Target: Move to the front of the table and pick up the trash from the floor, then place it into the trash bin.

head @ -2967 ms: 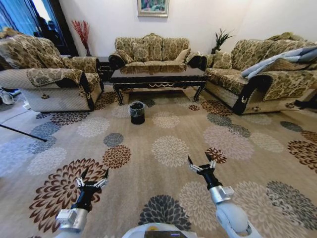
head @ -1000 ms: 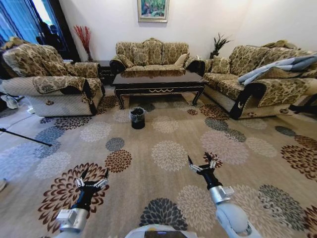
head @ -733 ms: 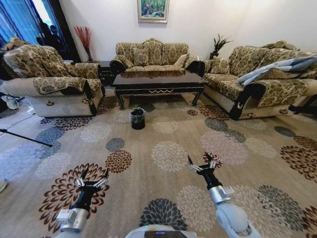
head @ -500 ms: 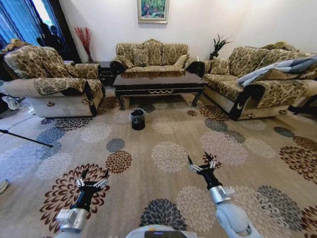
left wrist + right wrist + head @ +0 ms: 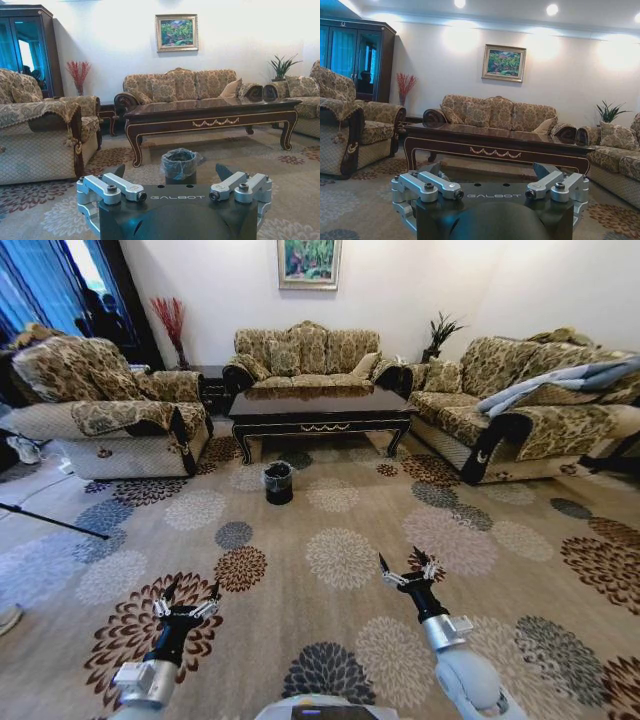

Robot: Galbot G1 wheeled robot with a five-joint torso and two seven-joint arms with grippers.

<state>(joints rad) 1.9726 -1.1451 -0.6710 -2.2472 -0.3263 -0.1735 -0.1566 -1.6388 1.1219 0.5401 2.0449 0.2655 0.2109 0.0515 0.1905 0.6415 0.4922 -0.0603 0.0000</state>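
Observation:
The dark-brown table (image 5: 320, 405) stands far ahead in front of the back sofa, and also appears in the left wrist view (image 5: 210, 112) and the right wrist view (image 5: 495, 140). The small black trash bin (image 5: 279, 482) with its clear liner sits on the patterned floor (image 5: 340, 540) just before the table's left part, also seen as the trash bin (image 5: 179, 164). I cannot make out the trash at this distance. My left gripper (image 5: 187, 598) and right gripper (image 5: 407, 567) hover high over the carpet close to me, both open and holding nothing.
Patterned sofas flank the table: left sofa (image 5: 100, 400), back sofa (image 5: 305, 348), right sofa (image 5: 530, 390). A thin black rod (image 5: 50, 522) lies across the floor at the left, and a shoe (image 5: 8, 618) sits at the left edge. Wide open carpet lies between me and the bin.
The whole picture has slid slightly downward and sideways, so the camera has moved. Both grippers hold the same open pose before me.

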